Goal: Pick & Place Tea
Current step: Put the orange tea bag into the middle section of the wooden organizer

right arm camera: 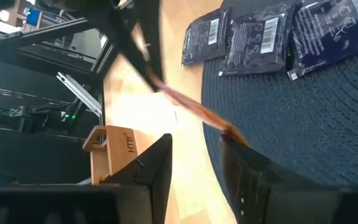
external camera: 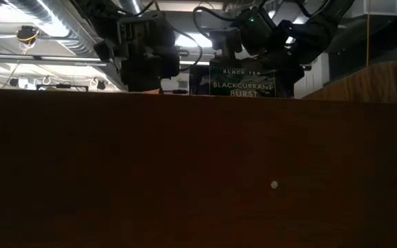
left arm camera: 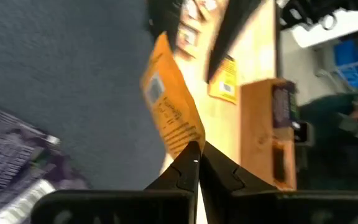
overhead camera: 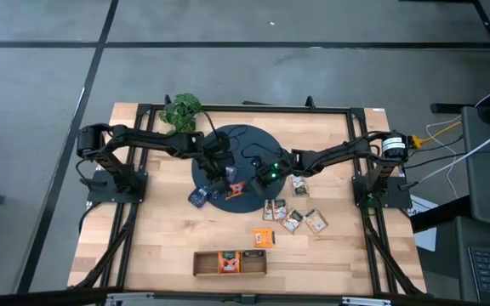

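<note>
Left claw (left arm camera: 197,163) clamped on orange sachet (left arm camera: 169,106), right claw (right arm camera: 194,165) apart, wooden tray (overhead camera: 230,263) holding sachets.

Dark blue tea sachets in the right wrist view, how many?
3 dark blue square tea sachets side by side: two on the dark round mat, one at its edge. More may lie out of view.

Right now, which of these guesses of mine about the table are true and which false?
1. The left end effector pinches an orange tea sachet. True.
2. The right end effector is clamped shut on a sachet. False: its fingers stand apart.
3. Dark blue sachets lie on the dark round mat. True.
4. The wooden tray holds nothing. False: an orange sachet sits in its middle compartment.
5. The plant stands beside the tray. False: it is at the table's opposite edge.
</note>
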